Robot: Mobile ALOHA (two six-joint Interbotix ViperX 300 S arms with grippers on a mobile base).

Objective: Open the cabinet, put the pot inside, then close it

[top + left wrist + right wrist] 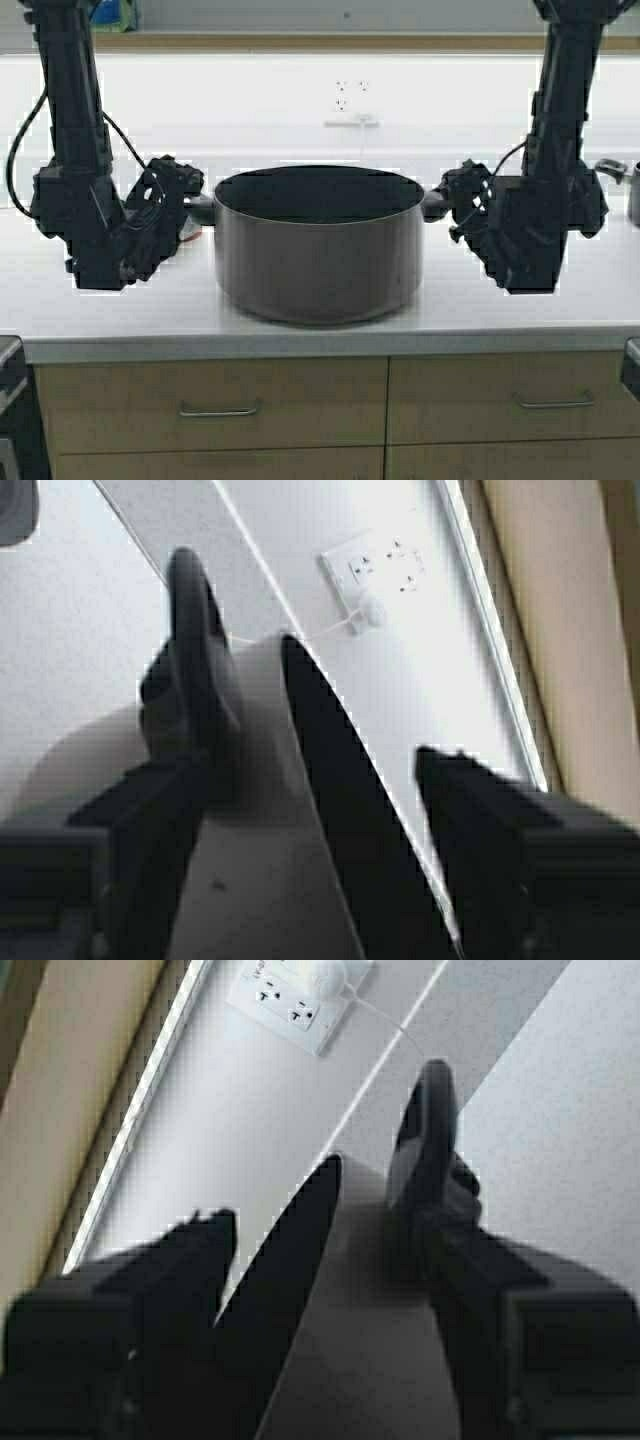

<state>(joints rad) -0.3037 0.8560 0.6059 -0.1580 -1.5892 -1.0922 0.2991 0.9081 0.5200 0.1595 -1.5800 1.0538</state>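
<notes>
White counter (120, 305): both tools (190, 205) (450, 203) at pot (318, 250) handles.

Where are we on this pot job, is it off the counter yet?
Not yet. The pot sits on the white counter. In hand: the left tool and right tool are at its side handles, grip unconfirmed. Left: lifting it, stowing it, closing the cabinet, which is out of view.

We get a really bright scene in the high view: the white wall (300, 100) is blown out and the worktop (300, 320) glares pale. The pot (318, 245) drops only a soft shadow at its base. Both wrist views look soft, with the near end effector fingers (150, 830) just dark blurs, the wall socket (290, 1000) slightly fuzzy.
</notes>
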